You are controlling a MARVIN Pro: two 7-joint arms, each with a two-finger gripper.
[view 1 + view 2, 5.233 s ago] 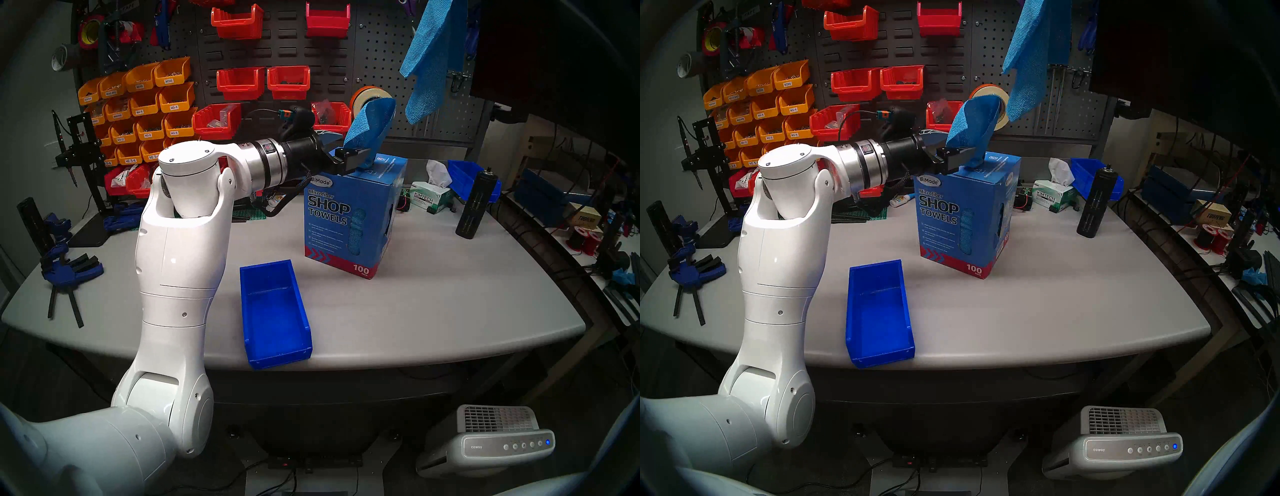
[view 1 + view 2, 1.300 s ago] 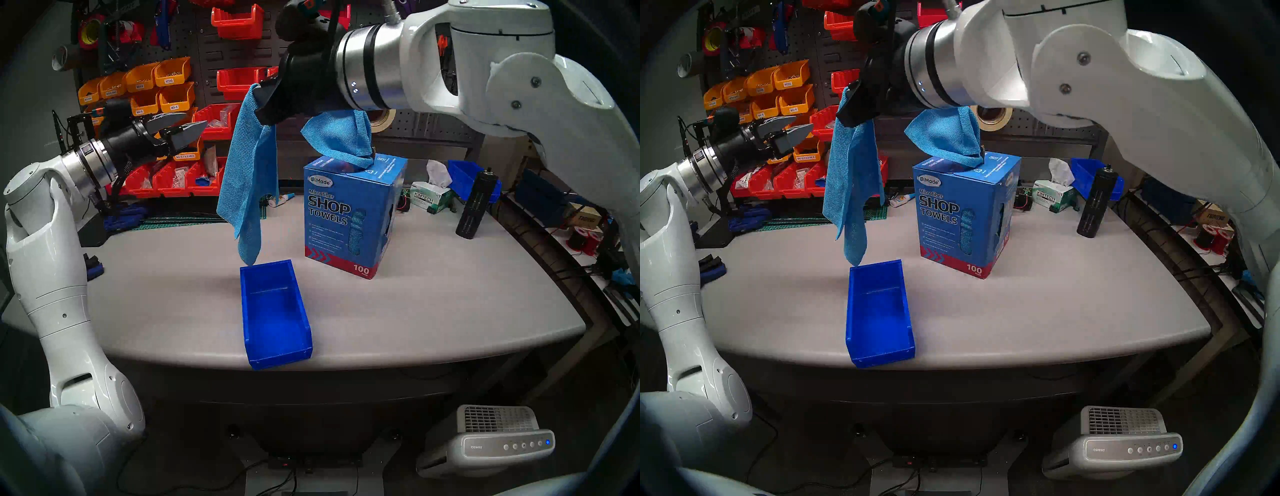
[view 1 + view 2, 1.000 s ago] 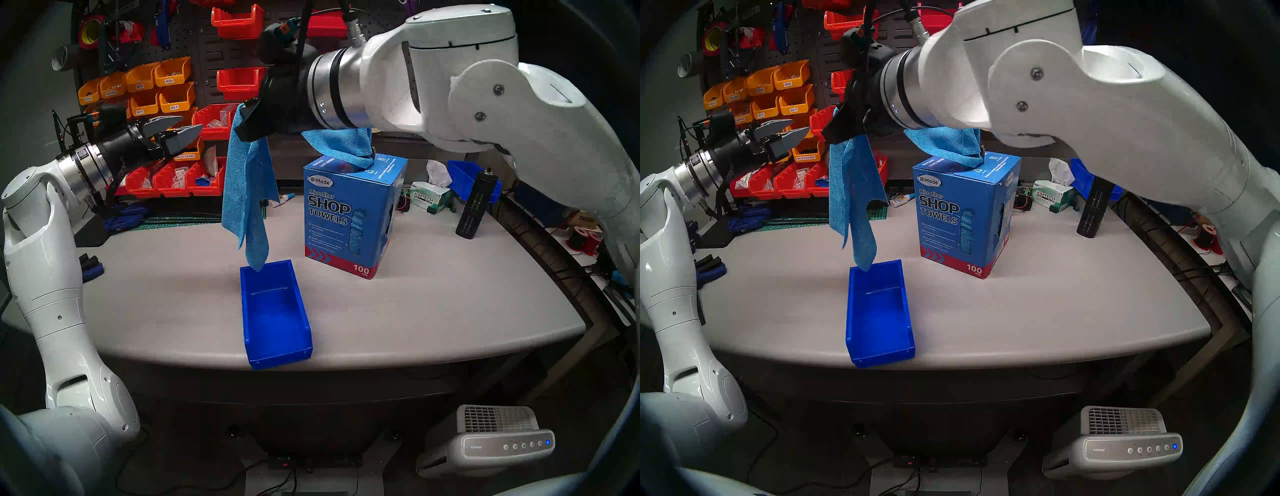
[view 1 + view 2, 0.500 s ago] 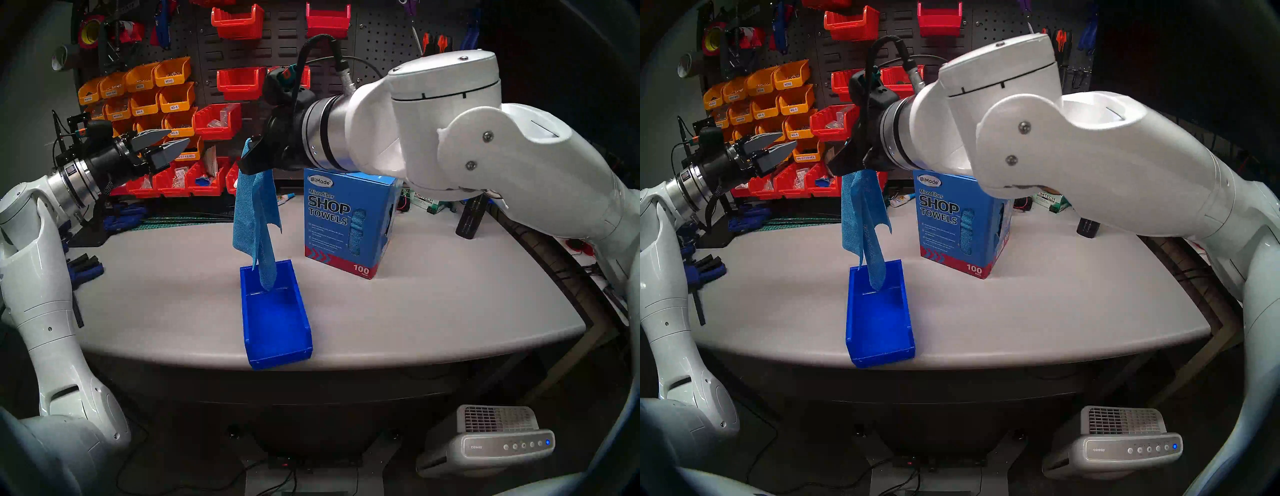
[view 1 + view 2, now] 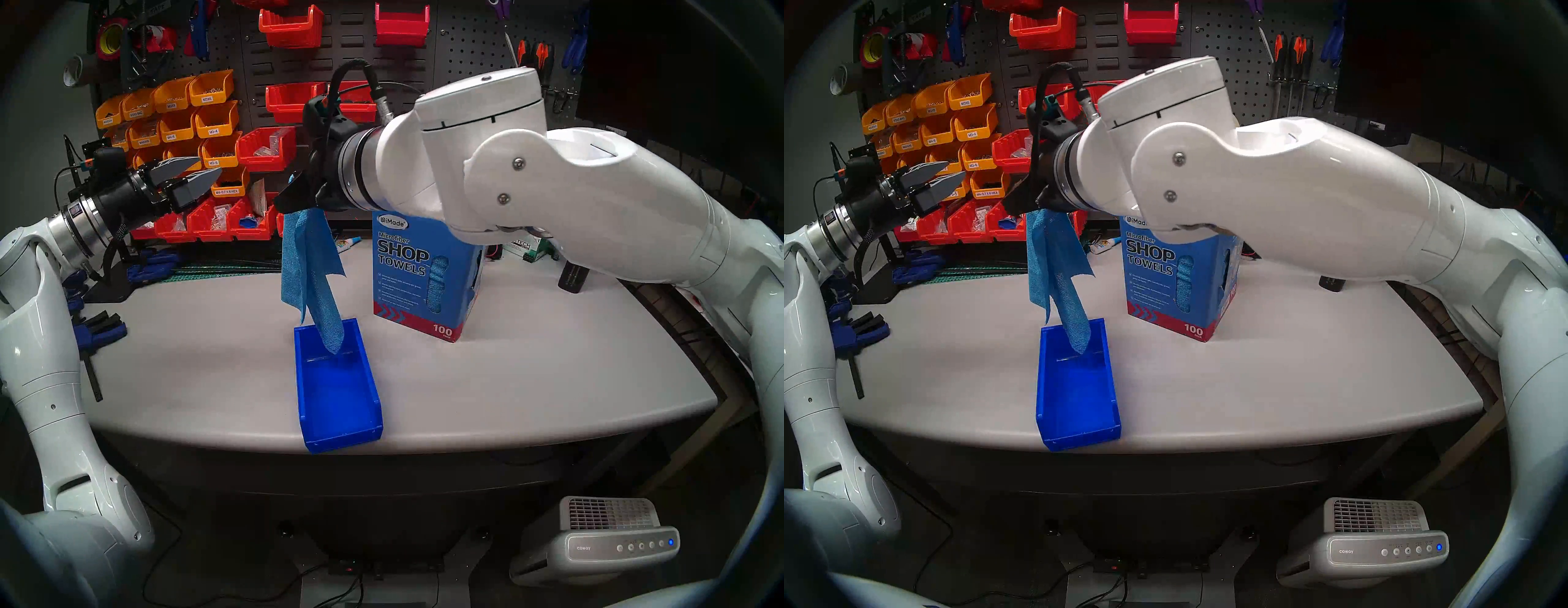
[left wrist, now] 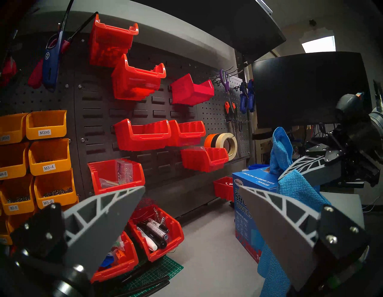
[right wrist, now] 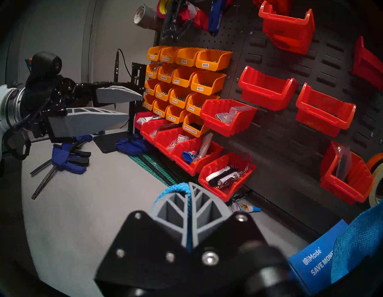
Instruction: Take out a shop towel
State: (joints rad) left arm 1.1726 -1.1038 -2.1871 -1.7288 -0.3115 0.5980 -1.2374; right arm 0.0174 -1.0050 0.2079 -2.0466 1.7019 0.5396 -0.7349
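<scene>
My right gripper [image 5: 288, 199] is shut on the top edge of a light-blue shop towel [image 5: 312, 263]. The towel hangs free, left of the blue "Shop Towels" carton [image 5: 415, 271]. Its lower tip dips over the far end of the open blue bin [image 5: 343, 439]. The right wrist view shows the shut fingers [image 7: 189, 186] with towel cloth [image 7: 176, 187] pinched between them. My left gripper [image 5: 210, 166] is open and empty, up at the left by the wall bins. Another towel [image 6: 279, 149] pokes out of the carton top.
Red and orange parts bins [image 5: 203, 127] line the pegboard behind. Blue clamps [image 5: 97, 331] lie at the table's left. A black bottle [image 5: 572, 276] and a green-and-white tissue box [image 5: 534, 250] stand behind my right arm. An air purifier [image 5: 611, 539] sits on the floor.
My right gripper has come down and left with the towel, whose tip now reaches the bin's far end. My left gripper has drawn back well to the left, still open.
</scene>
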